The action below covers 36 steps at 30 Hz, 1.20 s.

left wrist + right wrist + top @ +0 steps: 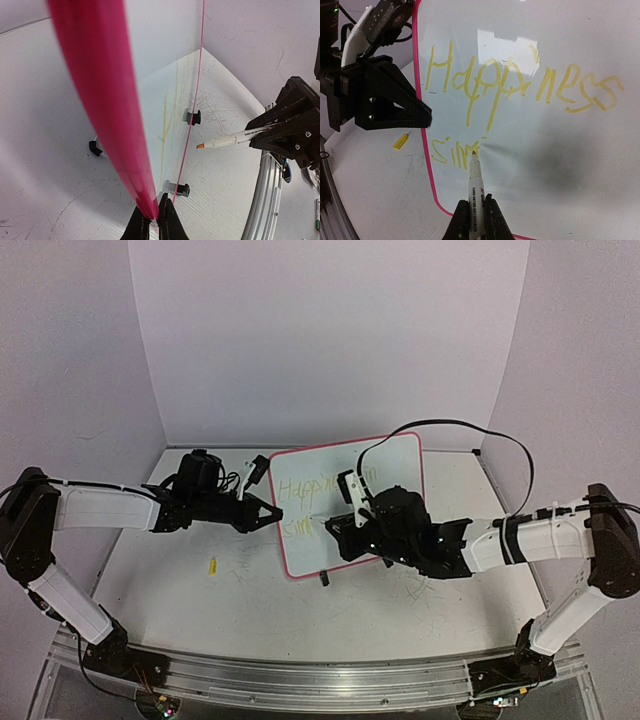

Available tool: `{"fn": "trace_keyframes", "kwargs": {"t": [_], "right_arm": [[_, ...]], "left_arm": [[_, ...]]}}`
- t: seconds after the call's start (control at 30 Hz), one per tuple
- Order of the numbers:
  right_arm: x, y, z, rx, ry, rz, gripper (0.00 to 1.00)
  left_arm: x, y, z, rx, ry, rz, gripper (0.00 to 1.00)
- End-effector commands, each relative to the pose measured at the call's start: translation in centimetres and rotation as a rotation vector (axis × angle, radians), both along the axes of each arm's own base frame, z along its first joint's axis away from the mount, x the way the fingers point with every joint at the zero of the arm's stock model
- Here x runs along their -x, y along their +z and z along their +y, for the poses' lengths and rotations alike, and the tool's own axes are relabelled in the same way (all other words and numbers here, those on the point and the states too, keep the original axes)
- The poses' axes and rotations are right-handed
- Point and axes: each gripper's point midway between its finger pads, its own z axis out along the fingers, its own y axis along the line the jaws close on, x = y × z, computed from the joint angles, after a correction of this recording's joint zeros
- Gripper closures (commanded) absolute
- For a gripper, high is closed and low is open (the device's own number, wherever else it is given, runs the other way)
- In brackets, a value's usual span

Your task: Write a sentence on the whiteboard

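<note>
The whiteboard [395, 465], white with a pink rim [100, 90], stands tilted near the table's middle. My left gripper [152, 216] is shut on its left rim, also visible from above [275, 512]. The sentence [520, 85] is in yellow: "Happiness" on the top line and "Sim" [452, 155] below it. My right gripper [476, 212] is shut on a white marker [475, 182], whose orange tip touches the board at the end of "Sim". In the left wrist view the marker [225, 141] points at the board's face.
A yellow marker cap [212, 565] lies on the scratched tabletop left of the board. Black clip feet [192, 117] hold the board's lower edge. Pale walls close in the back and sides, and a metal rail [320, 675] runs along the near edge.
</note>
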Motion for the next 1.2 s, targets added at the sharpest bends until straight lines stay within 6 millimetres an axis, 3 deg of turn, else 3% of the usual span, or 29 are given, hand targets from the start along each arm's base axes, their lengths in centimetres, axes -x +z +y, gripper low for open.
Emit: {"fn": "trace_keyframes", "kwargs": {"t": [0.0, 0.6, 1.17], "right_arm": [[-1.1, 1.9, 1.2, -0.038, 0.005, -0.049, 1.00], [-2.3, 0.7, 1.4, -0.023, -0.016, -0.041, 1.00], [-2.3, -0.4, -1.7, 0.020, -0.124, -0.020, 1.00]], "left_arm": [[-1.2, 0.3, 0.5, -0.056, 0.031, -0.070, 1.00], [-1.1, 0.2, 0.5, -0.057, 0.030, -0.068, 1.00], [-1.1, 0.2, 0.4, -0.056, 0.027, -0.065, 1.00]]}}
